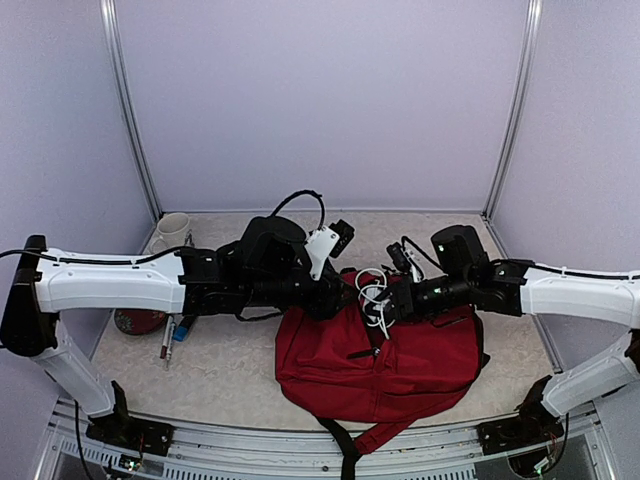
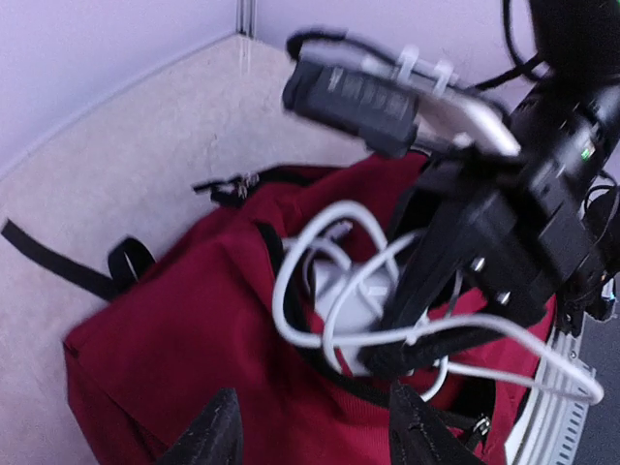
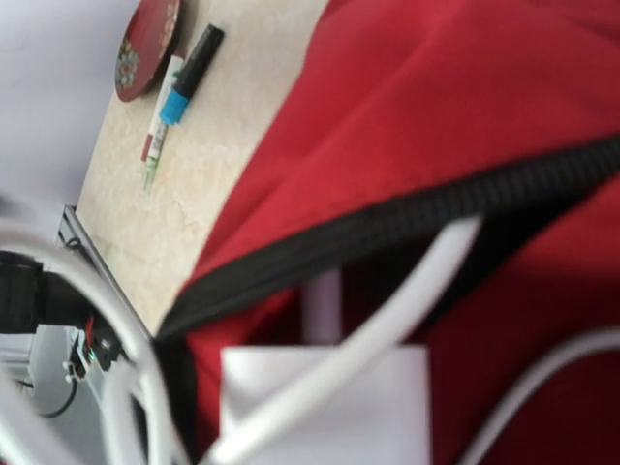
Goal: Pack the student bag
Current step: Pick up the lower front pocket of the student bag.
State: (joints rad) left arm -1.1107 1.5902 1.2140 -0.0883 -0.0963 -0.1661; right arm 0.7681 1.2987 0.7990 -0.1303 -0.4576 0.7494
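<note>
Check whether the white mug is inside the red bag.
No, the white mug stands on the table, back left, apart from the red bag.

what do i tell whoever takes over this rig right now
Left pincer: open, empty, over the backpack.
Right pincer: looks shut on the charger at the backpack's open zip; its cable loops outside.
Done: backpack unzipped, charger partly in.
To do: tuck the cable in and release; probably pack the pens and red disc lying to the backpack's left, then zip.
</note>
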